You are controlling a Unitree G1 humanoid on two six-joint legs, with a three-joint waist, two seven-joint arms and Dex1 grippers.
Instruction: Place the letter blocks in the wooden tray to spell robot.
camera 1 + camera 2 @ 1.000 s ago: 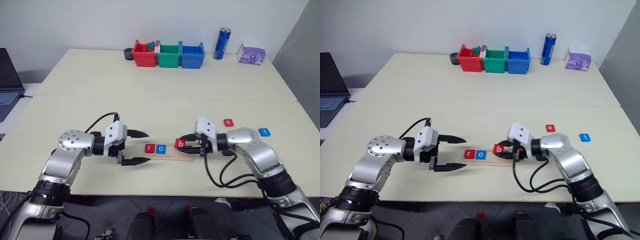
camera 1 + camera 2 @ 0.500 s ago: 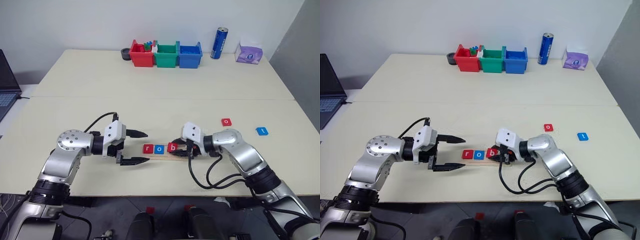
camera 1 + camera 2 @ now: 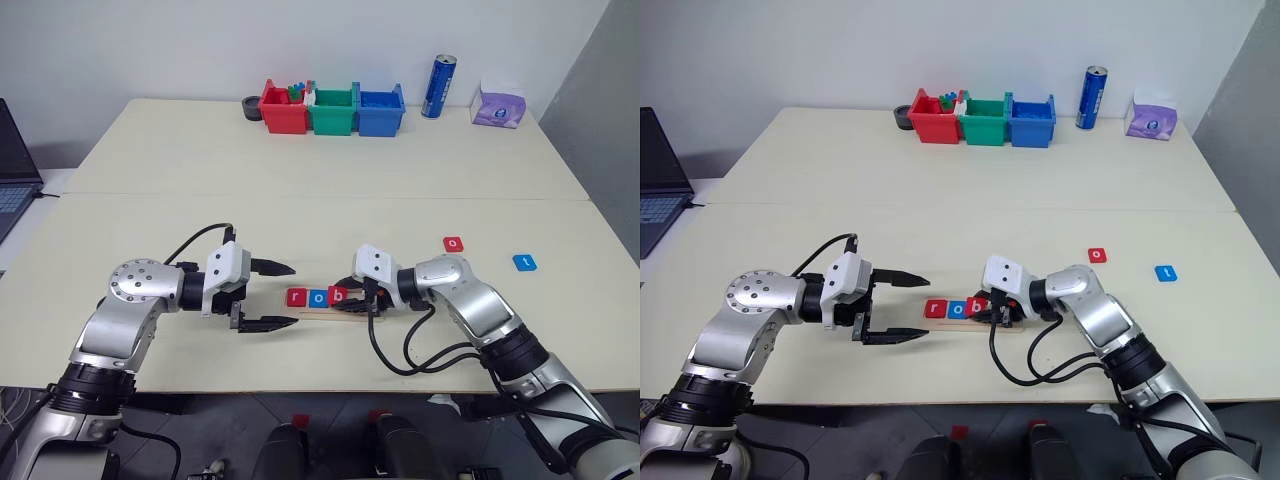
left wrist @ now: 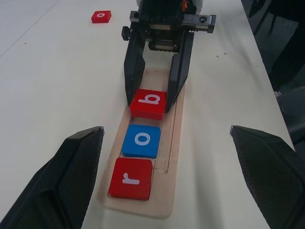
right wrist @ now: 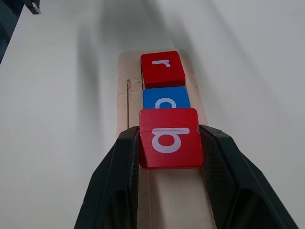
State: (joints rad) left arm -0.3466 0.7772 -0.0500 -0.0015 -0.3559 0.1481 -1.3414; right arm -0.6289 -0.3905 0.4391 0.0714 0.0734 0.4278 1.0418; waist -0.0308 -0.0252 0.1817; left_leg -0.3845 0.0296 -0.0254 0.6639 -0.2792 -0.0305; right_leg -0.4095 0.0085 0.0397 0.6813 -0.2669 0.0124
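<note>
The wooden tray [image 3: 368,314] lies near the table's front edge. A red "r" block [image 3: 296,296] and a blue "o" block [image 3: 318,296] sit side by side at its left end. My right gripper [image 3: 346,298] is shut on a red "b" block [image 5: 169,136], held low over the tray right beside the blue "o". I cannot tell whether the "b" rests in the groove. My left gripper [image 3: 927,306] stands open at the tray's left end, its fingers on either side of that end and holding nothing. A loose red "o" block [image 3: 454,243] and a blue "t" block [image 3: 525,262] lie on the table to the right.
Red [image 3: 283,110], green [image 3: 333,110] and blue [image 3: 381,110] bins stand in a row at the back. A blue can [image 3: 438,87] and a tissue pack [image 3: 497,105] are to their right. A laptop [image 3: 14,170] sits at the far left.
My right gripper has carried the red "b" block leftward along the tray, up to the blue "o". The left gripper has stayed open in place.
</note>
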